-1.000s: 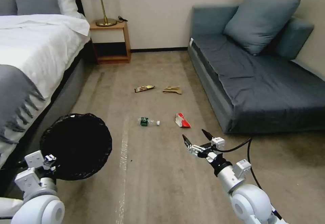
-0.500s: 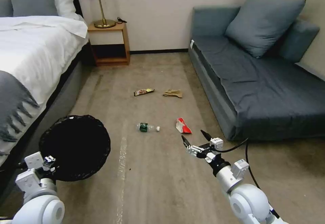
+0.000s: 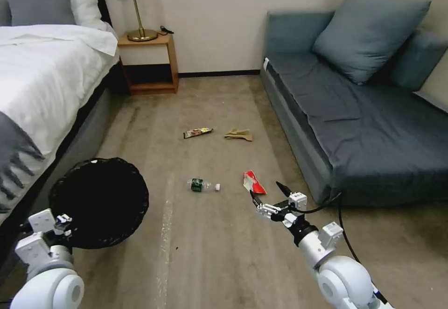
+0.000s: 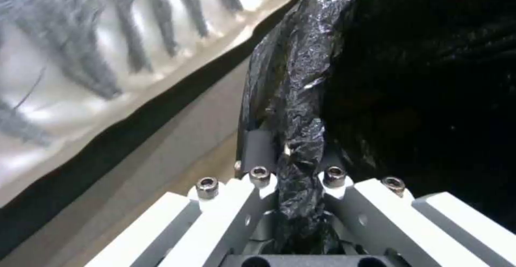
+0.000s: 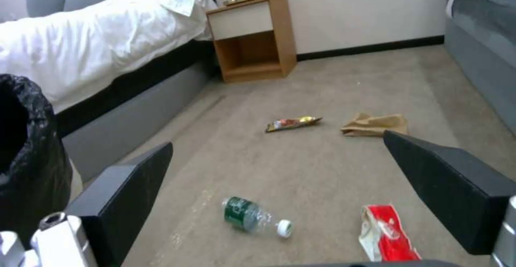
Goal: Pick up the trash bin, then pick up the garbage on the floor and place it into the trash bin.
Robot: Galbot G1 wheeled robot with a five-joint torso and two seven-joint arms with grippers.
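The trash bin is already picked up: the left hand is clamped on its rim, pinching a fold of the crinkly black liner between its fingers, and carries it low at the robot's left, just beside the bed. In the head view only the black bag shows, round and wide-mouthed, its inside dark, so whether anything lies in it cannot be told.

The second part of the task looks not yet begun. All four pieces of garbage lie on the floor between the bed and the sofa: a crushed clear bottle with a green label and white cap, a red-and-white wrapper just beside it on the sofa side, and farther off, toward the nightstand, a long brown-yellow snack wrapper and a crumpled tan paper.

The right hand hangs above the floor near the red-and-white wrapper, its dark fingers spread wide and holding nothing, so every piece is left to collect
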